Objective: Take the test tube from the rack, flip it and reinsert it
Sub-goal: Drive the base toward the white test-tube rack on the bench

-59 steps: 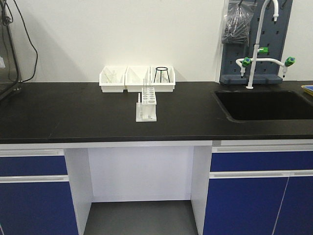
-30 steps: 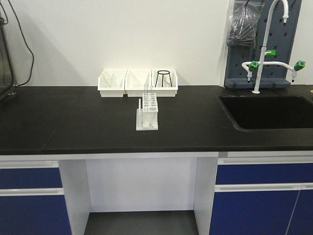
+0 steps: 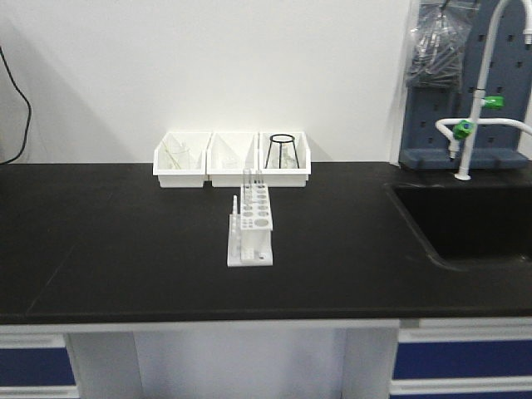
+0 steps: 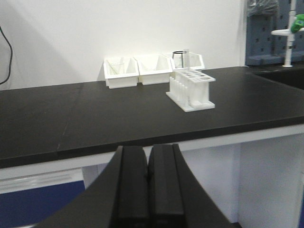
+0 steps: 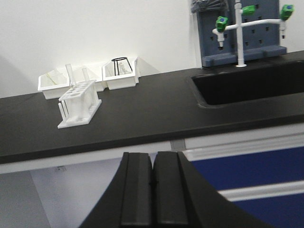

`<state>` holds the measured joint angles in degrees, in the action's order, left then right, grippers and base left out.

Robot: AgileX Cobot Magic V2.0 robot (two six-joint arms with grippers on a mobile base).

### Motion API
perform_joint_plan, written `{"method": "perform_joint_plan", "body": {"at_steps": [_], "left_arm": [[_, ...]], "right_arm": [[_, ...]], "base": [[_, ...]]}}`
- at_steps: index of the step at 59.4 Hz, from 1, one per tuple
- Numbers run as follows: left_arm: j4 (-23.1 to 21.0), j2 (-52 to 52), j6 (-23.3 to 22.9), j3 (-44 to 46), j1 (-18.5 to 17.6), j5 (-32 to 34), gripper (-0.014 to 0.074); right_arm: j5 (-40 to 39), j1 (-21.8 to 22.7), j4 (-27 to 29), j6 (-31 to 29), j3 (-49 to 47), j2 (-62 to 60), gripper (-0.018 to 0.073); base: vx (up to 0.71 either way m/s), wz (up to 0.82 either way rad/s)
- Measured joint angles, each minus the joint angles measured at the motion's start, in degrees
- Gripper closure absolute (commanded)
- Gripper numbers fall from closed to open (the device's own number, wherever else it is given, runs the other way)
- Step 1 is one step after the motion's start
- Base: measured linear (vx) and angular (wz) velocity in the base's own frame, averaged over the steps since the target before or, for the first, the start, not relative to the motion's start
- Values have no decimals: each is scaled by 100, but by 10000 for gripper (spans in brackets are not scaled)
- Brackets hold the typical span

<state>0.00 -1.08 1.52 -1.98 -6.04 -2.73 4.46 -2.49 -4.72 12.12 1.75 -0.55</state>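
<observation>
Left end effector [image 4: 148,159] closed, rack [image 4: 191,89] ahead

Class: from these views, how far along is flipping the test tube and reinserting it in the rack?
Done: nothing; both test tubes stand in the rack. In hand: nothing; the left gripper and right gripper are shut, empty and short of the bench. Left: grasp, lift, flip, reinsert.

The left hand [image 4: 148,153] has its two black fingers [image 4: 133,185] pressed flat together along their whole length, pointing straight ahead and roughly level. The right hand [image 5: 152,159] is held the same way, fingers [image 5: 167,190] shut against each other and aimed forward. Neither arm shows in the front view.
</observation>
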Motion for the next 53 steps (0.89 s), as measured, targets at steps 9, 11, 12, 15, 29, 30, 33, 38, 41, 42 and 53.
{"method": "perform_joint_plan", "body": {"at_steps": [9, 11, 12, 15, 29, 30, 33, 38, 41, 42, 53], "left_arm": [[0, 0, 0, 0, 0, -5, 602], [0, 0, 0, 0, 0, -5, 602], [0, 0, 0, 0, 0, -5, 602], [0, 0, 0, 0, 0, -5, 602], [0, 0, 0, 0, 0, -5, 602], [0, 0, 0, 0, 0, -5, 602], [0, 0, 0, 0, 0, -5, 602], [0, 0, 0, 0, 0, -5, 602], [0, 0, 0, 0, 0, -5, 602], [0, 0, 0, 0, 0, -5, 602], [0, 0, 0, 0, 0, -5, 602]], "right_arm": [[0, 0, 0, 0, 0, 0, 570], [0, 0, 0, 0, 0, 0, 570], [0, 0, 0, 0, 0, 0, 570], [-6, 0, 0, 0, 0, 0, 570], [-6, 0, 0, 0, 0, 0, 570], [-6, 0, 0, 0, 0, 0, 570], [-6, 0, 0, 0, 0, 0, 570], [-6, 0, 0, 0, 0, 0, 570], [-6, 0, 0, 0, 0, 0, 570], [-6, 0, 0, 0, 0, 0, 570], [-2, 0, 0, 0, 0, 0, 570]], "base": [[44, 12], [44, 10], [43, 10], [43, 10], [42, 5], [40, 1], [40, 1], [38, -1], [38, -3], [37, -4], [35, -4]]}}
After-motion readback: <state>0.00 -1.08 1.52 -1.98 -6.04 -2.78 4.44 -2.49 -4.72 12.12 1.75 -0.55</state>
